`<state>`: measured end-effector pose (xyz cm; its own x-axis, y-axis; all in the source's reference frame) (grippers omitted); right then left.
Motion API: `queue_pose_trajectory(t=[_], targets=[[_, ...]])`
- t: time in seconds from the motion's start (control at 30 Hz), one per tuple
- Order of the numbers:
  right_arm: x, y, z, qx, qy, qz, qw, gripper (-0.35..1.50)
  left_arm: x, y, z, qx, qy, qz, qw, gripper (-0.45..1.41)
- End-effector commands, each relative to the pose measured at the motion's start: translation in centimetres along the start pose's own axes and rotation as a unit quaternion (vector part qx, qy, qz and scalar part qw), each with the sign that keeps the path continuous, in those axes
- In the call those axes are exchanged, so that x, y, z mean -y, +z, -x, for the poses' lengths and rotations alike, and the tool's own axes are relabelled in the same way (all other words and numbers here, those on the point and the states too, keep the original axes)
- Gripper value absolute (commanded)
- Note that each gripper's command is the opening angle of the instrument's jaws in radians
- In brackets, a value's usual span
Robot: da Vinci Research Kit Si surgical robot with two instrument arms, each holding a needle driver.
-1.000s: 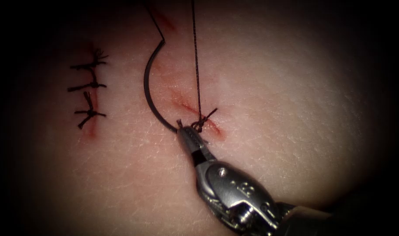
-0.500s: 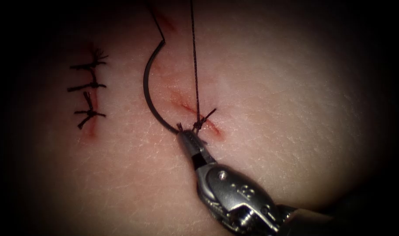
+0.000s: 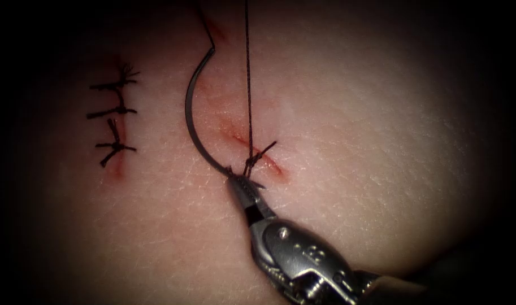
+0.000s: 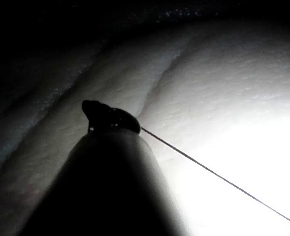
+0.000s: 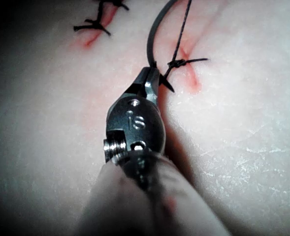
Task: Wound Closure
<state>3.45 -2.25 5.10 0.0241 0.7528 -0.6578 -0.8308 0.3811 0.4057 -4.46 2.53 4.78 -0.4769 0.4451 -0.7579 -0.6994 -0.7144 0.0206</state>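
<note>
- Your right gripper (image 3: pixel 239 183) comes in from the lower right and is clamped on the needle (image 3: pixel 191 121) near its pointed end, just left of the cut (image 3: pixel 252 151); the right wrist view shows the same grip (image 5: pixel 154 81).
- The needle lies out of the tissue (image 3: pixel 354 141), curving up and to the left from the jaws, with its thread end toward the top of the endoscope view.
- The thread (image 3: pixel 248 79) runs taut and nearly straight up from a knot (image 3: pixel 253 160) sitting on the cut.
- A short cut end of thread (image 3: pixel 267 148) sticks out to the right of that knot.
- Red fluid (image 3: pixel 235 137) marks the tissue along the cut.
- Well to the left, three finished stitches (image 3: pixel 114 116) cross an older cut.
- In the left wrist view your left gripper (image 4: pixel 110 118) is a dark shape with the thread (image 4: pixel 218 175) leading away from it; I cannot tell how its jaws stand.
</note>
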Motion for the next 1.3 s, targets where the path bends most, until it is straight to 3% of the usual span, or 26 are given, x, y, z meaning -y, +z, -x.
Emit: queue_pose_trajectory(t=[0.03, 0.37, 0.53, 0.57, 0.6, 0.63, 0.7, 1.07, 1.2, 1.3], targets=[[0.06, 0.03, 0.11, 0.003, -0.002, -0.003, 1.0, -0.35, 0.0, 0.09, -0.08, -0.001, -0.001, -0.001, 1.0, -0.45], [0.05, 0.0, 0.21, 0.011, -0.007, -0.006, 1.0, -0.35, 0.0, 0.1, -0.09, 0.0, -0.002, -0.002, 1.0, -0.45], [0.02, 0.02, 0.02, -0.008, 0.001, -0.011, 1.0, -0.35, -0.07, 0.04, -0.06, -0.007, 0.001, 0.006, 1.0, -0.45], [0.01, 0.02, -0.03, -0.014, 0.003, -0.013, 1.0, 0.05, -0.1, 0.02, -0.06, -0.011, 0.001, 0.009, 1.0, -0.45], [-0.01, 0.01, -0.14, -0.033, 0.009, -0.016, 0.999, 0.81, -0.18, -0.04, -0.04, -0.018, 0.003, 0.017, 1.0, -0.45], [-0.01, 0.01, -0.21, -0.04, 0.012, -0.017, 0.999, 1.06, -0.21, -0.07, -0.03, -0.02, 0.004, 0.02, 1.0, -0.45], [-0.01, -0.01, -0.3, -0.045, 0.016, -0.019, 0.999, 1.21, -0.31, -0.16, -0.02, -0.024, 0.005, 0.027, 0.999, -0.45], [-0.11, -0.32, -0.64, -0.063, 0.039, -0.033, 0.997, 1.15, -0.64, -0.77, 0.01, -0.033, 0.007, 0.069, 0.997, -0.45], [-0.24, -0.38, -0.71, -0.066, 0.041, -0.036, 0.996, 0.84, -0.67, -0.99, -0.04, -0.048, -0.001, 0.068, 0.997, -0.45], [-0.36, -0.39, -0.77, -0.064, 0.043, -0.029, 0.997, 0.79, -0.67, -1.17, -0.11, -0.06, -0.009, 0.067, 0.996, -0.45]])
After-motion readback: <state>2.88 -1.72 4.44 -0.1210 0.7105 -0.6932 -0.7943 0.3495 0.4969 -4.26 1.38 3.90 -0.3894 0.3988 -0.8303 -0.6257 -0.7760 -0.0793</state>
